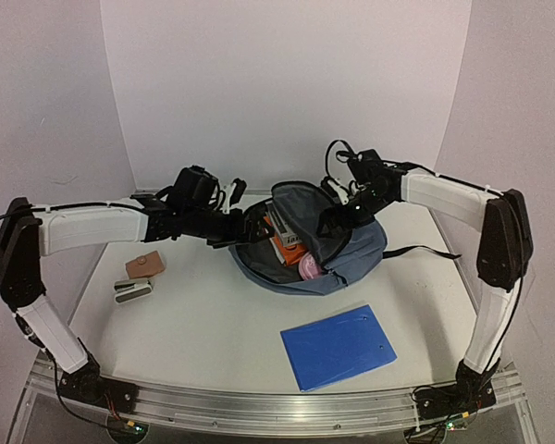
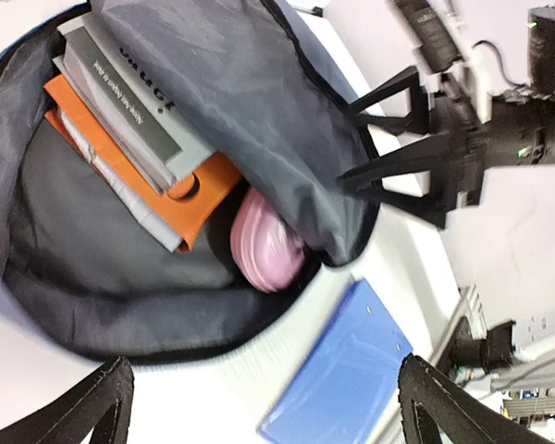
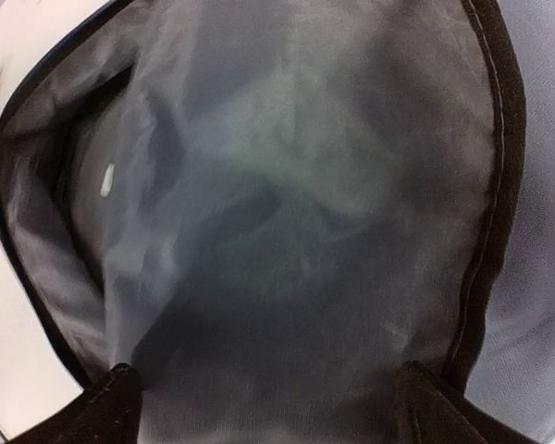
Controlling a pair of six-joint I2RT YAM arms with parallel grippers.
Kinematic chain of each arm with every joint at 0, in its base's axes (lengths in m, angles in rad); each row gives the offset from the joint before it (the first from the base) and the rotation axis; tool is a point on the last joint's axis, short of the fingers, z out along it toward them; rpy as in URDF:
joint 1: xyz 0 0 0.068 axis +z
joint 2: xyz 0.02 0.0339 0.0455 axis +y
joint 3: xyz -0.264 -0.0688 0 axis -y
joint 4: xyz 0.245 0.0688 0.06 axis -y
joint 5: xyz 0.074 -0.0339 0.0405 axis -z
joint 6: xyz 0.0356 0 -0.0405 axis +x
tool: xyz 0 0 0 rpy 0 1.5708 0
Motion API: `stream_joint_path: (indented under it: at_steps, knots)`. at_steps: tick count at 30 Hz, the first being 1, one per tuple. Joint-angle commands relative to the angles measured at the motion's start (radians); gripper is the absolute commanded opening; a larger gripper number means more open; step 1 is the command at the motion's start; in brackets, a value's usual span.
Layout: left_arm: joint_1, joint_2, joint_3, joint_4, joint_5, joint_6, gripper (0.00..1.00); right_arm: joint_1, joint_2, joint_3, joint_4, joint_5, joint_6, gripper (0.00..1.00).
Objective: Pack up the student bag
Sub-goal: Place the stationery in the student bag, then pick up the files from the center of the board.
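The student bag [image 1: 363, 248] lies open in the middle of the table, its grey-lined flap [image 2: 240, 102] raised. Inside stand grey books [image 2: 120, 97], an orange folder [image 2: 199, 199] and a round pink thing [image 2: 264, 242]. My left gripper [image 1: 238, 228] hovers at the bag's left rim, and in its wrist view the left gripper [image 2: 264, 407] is open with nothing between its fingers. My right gripper [image 1: 339, 220] is open at the flap's right edge; the right wrist view shows only grey lining [image 3: 287, 185] in front of the right gripper [image 3: 273, 412].
A flat bright-blue folder [image 1: 338, 345] lies near the front edge, right of centre. At the left are a small brown case [image 1: 144, 265] and a grey-white object [image 1: 132, 292]. A black strap [image 1: 421, 252] trails right from the bag.
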Motion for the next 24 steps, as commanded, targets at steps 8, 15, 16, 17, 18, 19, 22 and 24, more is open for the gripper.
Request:
stream_joint_path:
  at_steps: [8,15,16,17,18,19,22,24]
  knots:
    - [-0.068,-0.153,-0.187,-0.191,0.061,0.090,1.00,0.007,-0.448,-0.322,-0.257,-0.053,-0.409,0.98]
    - [-0.208,-0.080,-0.185,-0.259,-0.011,0.161,1.00,-0.032,-0.443,-0.553,-0.359,-0.046,-0.637,0.96]
    - [-0.222,-0.064,-0.178,-0.262,-0.020,0.167,1.00,-0.032,-0.427,-0.566,-0.369,-0.061,-0.643,0.95]
    - [-0.233,-0.048,-0.170,-0.263,-0.029,0.172,1.00,-0.033,-0.401,-0.568,-0.380,-0.080,-0.638,0.94]
    - [-0.245,-0.037,-0.161,-0.257,-0.038,0.175,1.00,-0.032,-0.377,-0.564,-0.385,-0.097,-0.629,0.92]
    - [-0.257,-0.024,-0.155,-0.246,-0.042,0.179,1.00,-0.032,-0.352,-0.560,-0.386,-0.117,-0.624,0.91]
    - [-0.301,0.030,-0.137,-0.223,-0.053,0.217,1.00,-0.035,-0.288,-0.549,-0.380,-0.156,-0.624,0.88]
    - [-0.340,0.080,-0.111,-0.240,-0.066,0.275,1.00,-0.039,-0.245,-0.548,-0.372,-0.169,-0.618,0.86]
